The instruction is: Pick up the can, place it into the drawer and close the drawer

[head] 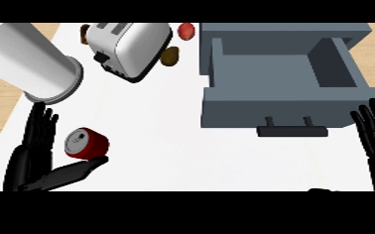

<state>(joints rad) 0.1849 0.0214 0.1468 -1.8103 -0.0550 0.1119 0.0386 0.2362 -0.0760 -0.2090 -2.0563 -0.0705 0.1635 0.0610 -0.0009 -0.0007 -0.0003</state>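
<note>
Here the left hand [33, 151] lies open at the lower left, fingers straight and thumb stretched out under the red can [86, 143], which stands upright on the white counter [168, 129] just beside the palm, no lettering legible on it. The right hand [365, 129] rests open at the right edge, beside the open grey drawer [282, 74]. Farther up stand a toaster [128, 47] and a large white cylinder [36, 62].
</note>
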